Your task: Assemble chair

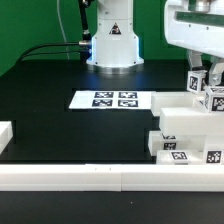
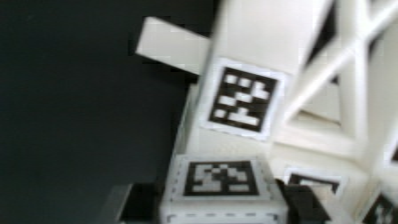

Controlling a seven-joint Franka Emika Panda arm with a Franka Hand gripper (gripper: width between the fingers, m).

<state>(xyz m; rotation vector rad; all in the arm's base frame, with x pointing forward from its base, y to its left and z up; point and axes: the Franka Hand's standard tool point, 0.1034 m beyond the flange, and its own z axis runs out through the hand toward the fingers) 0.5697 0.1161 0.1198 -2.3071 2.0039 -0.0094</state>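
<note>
Exterior and wrist views of the black worktop (image 1: 60, 105). The marker board (image 1: 104, 99) lies flat near the middle of the worktop, with bare black surface on every side of it but the exterior view's right. A long white rail (image 1: 90, 178) runs along the near edge, and a short white block (image 1: 5, 135) sits at the edge on the exterior view's left. The arm's base (image 1: 113, 40) stands at the far edge behind the marker board.

The chair parts (image 1: 185, 135) are gathered toward the near corner on the exterior view's right, stacked in steps against the rail, with tagged faces turned to the camera. Between this cluster and the marker board no open worktop shows; the widest free area lies on the exterior view's left.

The gripper (image 1: 200, 70) hangs over the top of the cluster, beside tagged upright pieces. In the wrist view, a tagged white bar (image 2: 240, 95) slopes across white struts, and a tagged block (image 2: 222, 180) sits between two dark fingers (image 2: 128, 203). The fingers press on that block.
</note>
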